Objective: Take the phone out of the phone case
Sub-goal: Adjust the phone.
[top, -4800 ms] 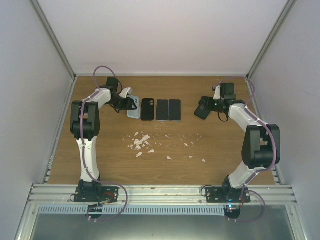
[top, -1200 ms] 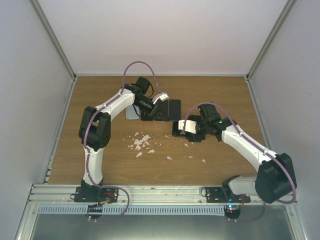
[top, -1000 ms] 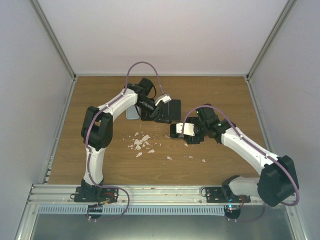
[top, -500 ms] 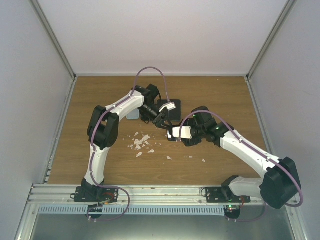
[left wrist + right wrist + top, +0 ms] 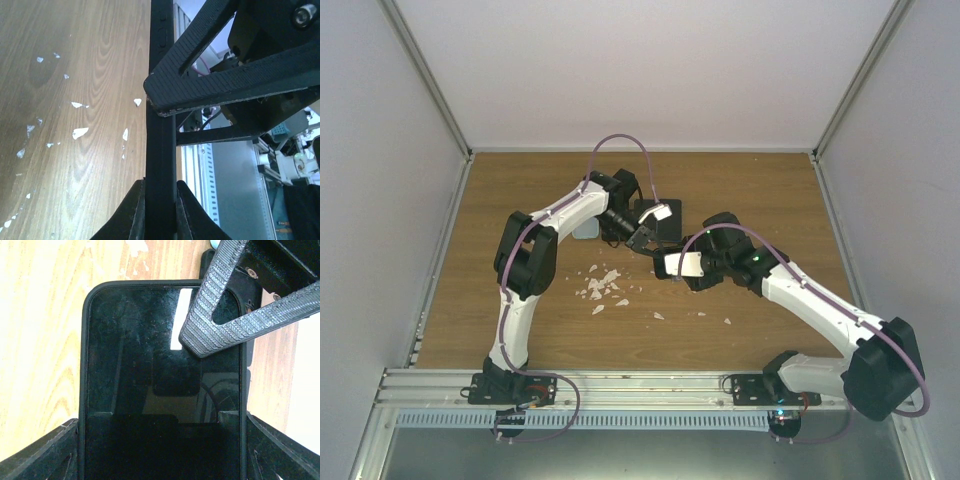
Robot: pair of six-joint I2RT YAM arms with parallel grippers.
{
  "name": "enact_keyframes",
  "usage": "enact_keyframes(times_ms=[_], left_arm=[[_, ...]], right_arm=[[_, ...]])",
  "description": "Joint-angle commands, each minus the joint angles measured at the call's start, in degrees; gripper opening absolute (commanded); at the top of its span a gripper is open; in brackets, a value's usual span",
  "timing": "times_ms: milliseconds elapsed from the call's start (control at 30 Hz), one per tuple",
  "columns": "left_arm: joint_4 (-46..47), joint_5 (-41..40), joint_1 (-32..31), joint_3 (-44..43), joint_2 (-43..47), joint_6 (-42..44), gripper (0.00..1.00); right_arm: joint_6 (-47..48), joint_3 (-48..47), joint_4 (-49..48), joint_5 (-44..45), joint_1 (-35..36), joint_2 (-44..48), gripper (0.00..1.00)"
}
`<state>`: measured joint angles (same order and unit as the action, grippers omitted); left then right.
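**A:** Phone [image 5: 160, 365]: found where?

**B:** Held up near the middle of the table [image 5: 450, 280], between both arms. Seemingly clear of the wood, though hard to be sure from above.

**A:** Looks how?

**B:** Black and glossy on the screen side, with fine scratches and a pale reflection near the top. Seated fully inside the phone case [image 5: 84, 370], a matte black rim with rounded corners around the glass. Seen edge-on from the left wrist as a thin black strip with side buttons.

**A:** Gripped by what?

**B:** Clamped across the width by the right gripper [image 5: 161, 420], one finger on each long side of the case. Pinched front and back by the left gripper [image 5: 160, 182], closed narrow on the thin body. Ribbed finger [image 5: 210, 287] laid over the upper right of the screen.

**A:** Anything else around?

**B:** White scraps [image 5: 600, 285] lying on the wood, on the near side of the grip. Another dark phone [image 5: 667, 215] lying flat just behind.
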<state>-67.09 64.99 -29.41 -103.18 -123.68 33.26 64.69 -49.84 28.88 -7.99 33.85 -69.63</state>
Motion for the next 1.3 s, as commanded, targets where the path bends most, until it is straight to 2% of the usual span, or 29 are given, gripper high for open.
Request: enact_keyframes(times_ms=[0, 133, 167, 400, 600, 767, 867, 1067, 1267], left_arm=[[6.91, 4.76, 3.3, -0.18, 4.33, -3.29, 0.0], [15.33, 8.73, 6.39, 1.34, 8.09, -10.6, 0.0], [18.53, 9.15, 7.26, 2.18, 9.29, -13.03, 0.0], [44.78, 9.76, 11.31, 10.26, 17.13, -35.64, 0.0], [71.58, 5.41, 14.34, 19.25, 25.93, -56.35, 0.0], [84.04, 1.67, 15.38, 21.97, 30.56, -66.53, 0.0], [90.81, -0.25, 15.41, 22.89, 32.45, -73.33, 0.0], [105.56, -4.49, 15.35, 24.6, 33.67, -86.78, 0.0], [113.6, -6.25, 14.9, 25.94, 34.01, -93.18, 0.0]], right_arm=[[-6.14, -3.71, -2.85, 0.32, -0.55, 3.36, 0.85], [-12.77, -9.39, -2.54, -1.43, -2.42, 3.9, 0.99], [-14.6, -11.33, -2.26, -2.05, -2.99, 3.7, 0.99], [-27.0, -23.49, -0.39, -7.88, -7.01, 1.25, 1.0], [-42.48, -35.15, 3.46, -17.02, -12.56, -4.29, 1.0], [-54.4, -39.63, 1.88, -26.0, -17.06, -7.16, 1.0], [-63.52, -40.79, -1.56, -33.34, -20.21, -8.67, 1.0], [-88.11, -38.08, -16.33, -48.32, -25.03, -11.66, 0.99], [-107.79, -32.56, -36.12, -52.71, -25.06, -12.28, 0.93]])
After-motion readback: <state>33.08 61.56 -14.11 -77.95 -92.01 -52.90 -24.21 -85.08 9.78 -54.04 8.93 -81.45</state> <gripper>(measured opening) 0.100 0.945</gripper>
